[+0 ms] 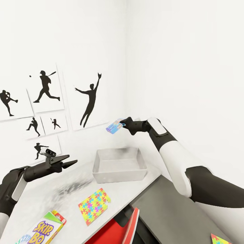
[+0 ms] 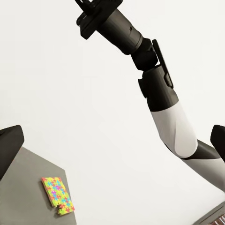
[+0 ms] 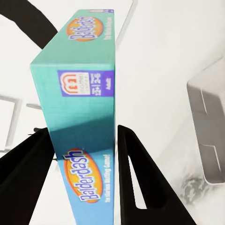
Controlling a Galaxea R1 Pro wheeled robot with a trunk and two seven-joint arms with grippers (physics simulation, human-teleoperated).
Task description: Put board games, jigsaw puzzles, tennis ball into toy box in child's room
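My right gripper (image 1: 122,124) is shut on a green-edged, pale blue board game (image 1: 114,126), held in the air above and just behind the toy box (image 1: 120,165). The right wrist view shows this "Balderdash" box (image 3: 79,93) clamped between the fingers (image 3: 140,187), with the toy box (image 3: 208,126) below. My left gripper (image 1: 72,160) hovers open over the table (image 1: 51,193), left of the toy box, holding nothing. A jigsaw puzzle (image 1: 94,206) and the Skip-Bo board game (image 1: 44,232) lie on the table's near part. The tennis ball is out of view.
A second jigsaw puzzle (image 1: 220,240) lies on the lower dark grey cabinet (image 1: 176,210) at the right, seen also as a puzzle (image 2: 58,194) in the left wrist view. A red object (image 1: 115,230) stands under the table's front edge. White walls with baseball silhouettes (image 1: 45,88) close the corner.
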